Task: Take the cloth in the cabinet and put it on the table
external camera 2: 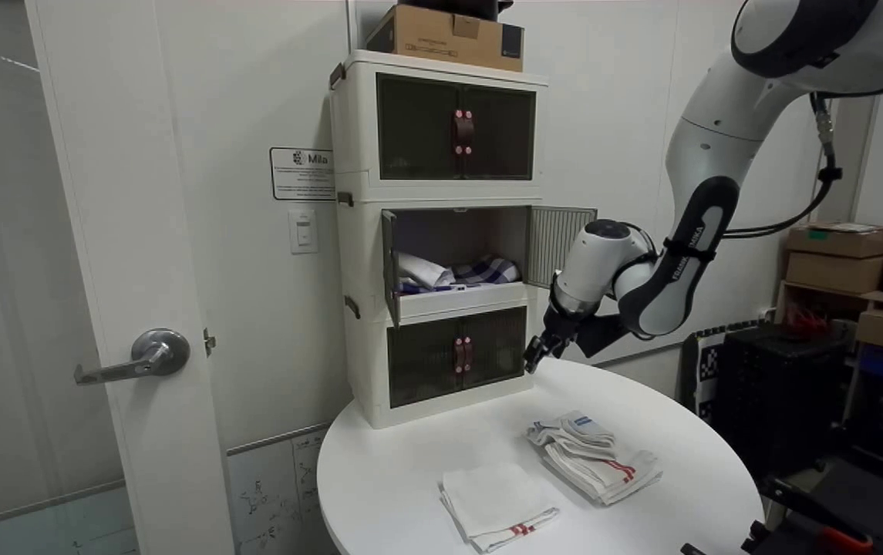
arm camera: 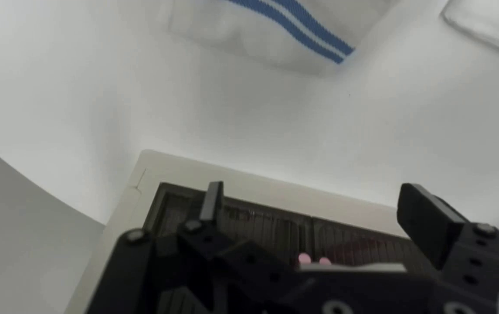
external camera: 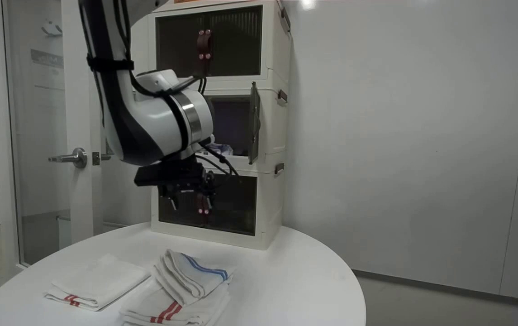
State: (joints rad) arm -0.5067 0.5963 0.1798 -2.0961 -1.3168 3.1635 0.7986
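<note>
The white cabinet [external camera: 274, 127] [external camera 2: 362, 270] stands at the back of the round white table [external camera: 304, 285] [external camera 2: 402, 470]. Its middle compartment is open and holds a white cloth [external camera 2: 424, 270] and a dark checked cloth [external camera 2: 497, 270]. On the table, a blue-striped cloth [external camera: 202, 274] [external camera 2: 578, 435] [arm camera: 271, 35] lies on a red-striped cloth [external camera: 168, 312] [external camera 2: 611, 478]. Another folded red-striped cloth [external camera: 100, 283] [external camera 2: 495, 501] lies beside them. My gripper [external camera: 192, 204] [external camera 2: 534, 361] [arm camera: 310, 189] is open and empty, pointing down before the lower cabinet doors, above the table.
The middle compartment's doors [external camera 2: 390, 266] [external camera 2: 562, 245] stick out towards the front. The upper and lower [external camera 2: 456, 358] compartments are shut. A cardboard box [external camera 2: 449, 38] sits on top of the cabinet. A room door with a metal handle [external camera: 75, 157] [external camera 2: 148, 358] stands beside the table.
</note>
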